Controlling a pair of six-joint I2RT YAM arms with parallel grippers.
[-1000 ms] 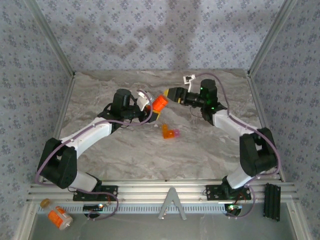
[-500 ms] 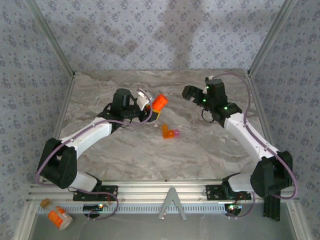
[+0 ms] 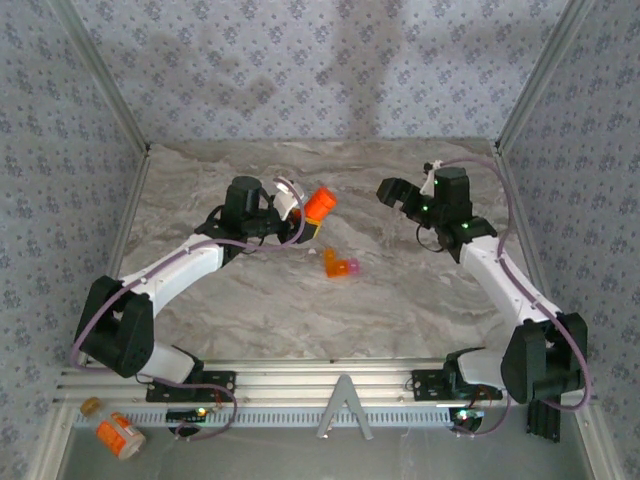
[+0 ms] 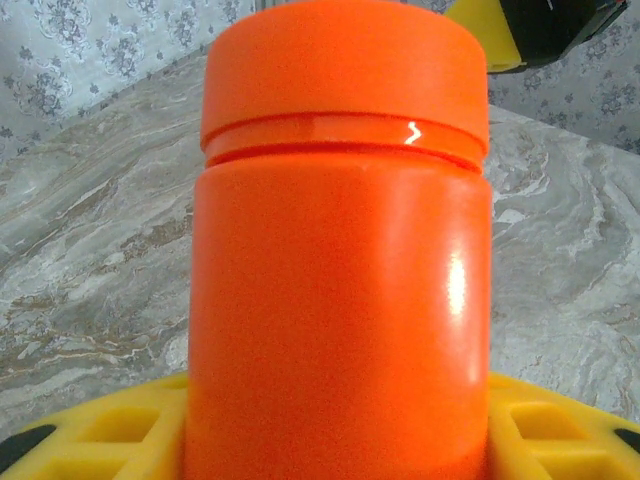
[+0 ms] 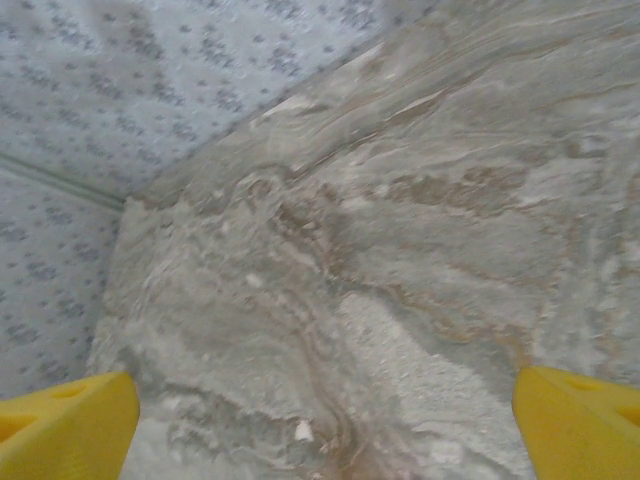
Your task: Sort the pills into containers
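My left pincer (image 3: 306,214) is closed snug around the capped orange pill bottle (image 4: 340,280), just behind and left of the little pink-ended orange box (image 3: 340,265) on the table (image 3: 250,300). My right pincer (image 5: 320,420) is spread wide with nothing in it, behind and to the right of that box.

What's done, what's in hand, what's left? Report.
Done: the opaque orange cylindrical pill bottle has its orange cap on. In hand: left gripper clamps that bottle; right gripper hangs open, empty. Left: the tiny orange box with a pink end lies on the marble table, ungripped.
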